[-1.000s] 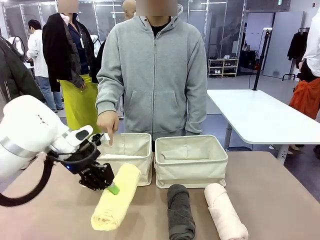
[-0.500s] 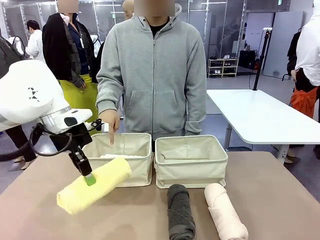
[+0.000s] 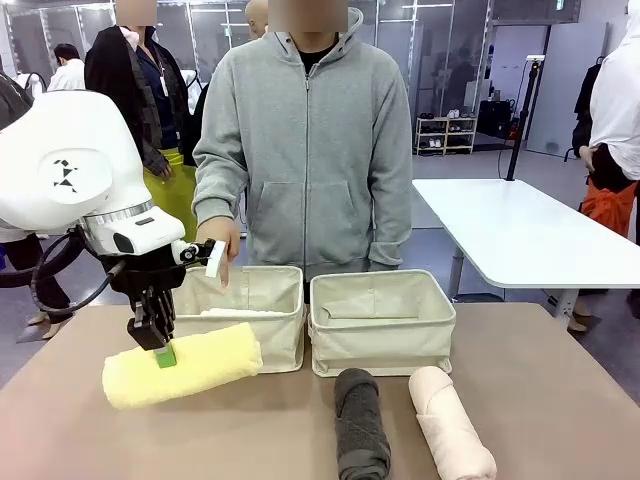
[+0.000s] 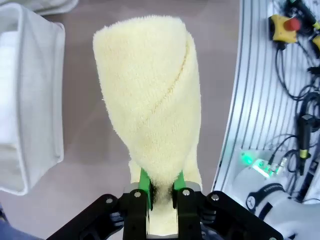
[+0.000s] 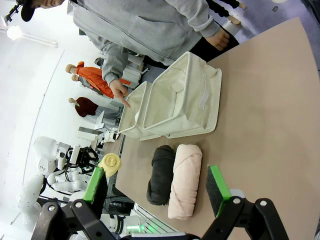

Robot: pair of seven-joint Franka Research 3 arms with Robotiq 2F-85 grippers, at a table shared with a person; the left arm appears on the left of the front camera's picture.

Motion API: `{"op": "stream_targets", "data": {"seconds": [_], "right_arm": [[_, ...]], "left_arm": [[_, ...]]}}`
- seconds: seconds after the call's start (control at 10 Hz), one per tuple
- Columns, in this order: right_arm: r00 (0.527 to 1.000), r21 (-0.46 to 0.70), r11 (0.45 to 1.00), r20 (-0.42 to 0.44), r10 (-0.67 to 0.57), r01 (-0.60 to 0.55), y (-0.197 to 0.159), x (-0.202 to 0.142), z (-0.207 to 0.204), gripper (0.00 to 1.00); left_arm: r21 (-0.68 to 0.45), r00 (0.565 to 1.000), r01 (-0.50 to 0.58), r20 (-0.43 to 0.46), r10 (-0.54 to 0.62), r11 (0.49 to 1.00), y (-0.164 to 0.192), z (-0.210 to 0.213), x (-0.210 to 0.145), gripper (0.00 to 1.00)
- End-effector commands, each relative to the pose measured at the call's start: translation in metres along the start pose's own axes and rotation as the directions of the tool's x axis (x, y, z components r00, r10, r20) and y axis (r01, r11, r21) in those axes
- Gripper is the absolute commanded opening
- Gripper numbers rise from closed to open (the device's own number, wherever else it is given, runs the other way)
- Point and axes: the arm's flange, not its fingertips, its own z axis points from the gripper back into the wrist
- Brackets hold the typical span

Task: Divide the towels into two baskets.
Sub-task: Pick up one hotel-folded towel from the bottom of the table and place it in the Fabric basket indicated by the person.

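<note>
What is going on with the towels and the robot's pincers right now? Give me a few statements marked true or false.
1. The left pincer is clamped on the yellow towel. True.
2. The grey towel lies inside the right basket. False: it lies on the table in front of that basket, beside the pink towel.
3. The person's hand points down at the left basket. True.
4. The right pincer holds the pink towel. False: it is open, empty and apart from the towels.
5. A white towel lies in the left basket. True.
</note>
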Motion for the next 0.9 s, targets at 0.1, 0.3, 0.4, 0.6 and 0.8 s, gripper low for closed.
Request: {"op": "stream_targets", "data": {"seconds": [0.1, 0.3, 0.4, 0.6, 0.8], "right_arm": [[1.0, 0.014, 1.0, 0.011, 0.01, -0.01, 0.003, -0.001, 0.001, 1.0], [1.0, 0.014, 1.0, 0.011, 0.01, -0.01, 0.003, -0.001, 0.001, 1.0], [1.0, 0.014, 1.0, 0.011, 0.01, -0.01, 0.003, -0.001, 0.001, 1.0], [1.0, 0.014, 1.0, 0.011, 0.01, -0.01, 0.003, -0.001, 0.001, 1.0], [1.0, 0.014, 1.0, 0.011, 0.01, -0.01, 0.003, -0.001, 0.001, 1.0]], "left_arm": [[-0.016, 0.999, -0.045, -0.007, 0.045, 0.999, 0.009, -0.009, -0.005, 0.19], [-0.02, 1.0, -0.02, -0.008, 0.019, 1.0, 0.006, -0.009, -0.004, 0.2], [0.101, 0.975, 0.18, -0.153, -0.163, 0.979, -0.031, 0.01, 0.016, 0.2], [0.252, 0.949, 0.257, -0.246, -0.195, 0.933, -0.01, 0.04, 0.034, 0.2], [0.295, 0.948, 0.24, -0.276, -0.158, 0.925, 0.028, 0.053, 0.042, 0.2]]}}
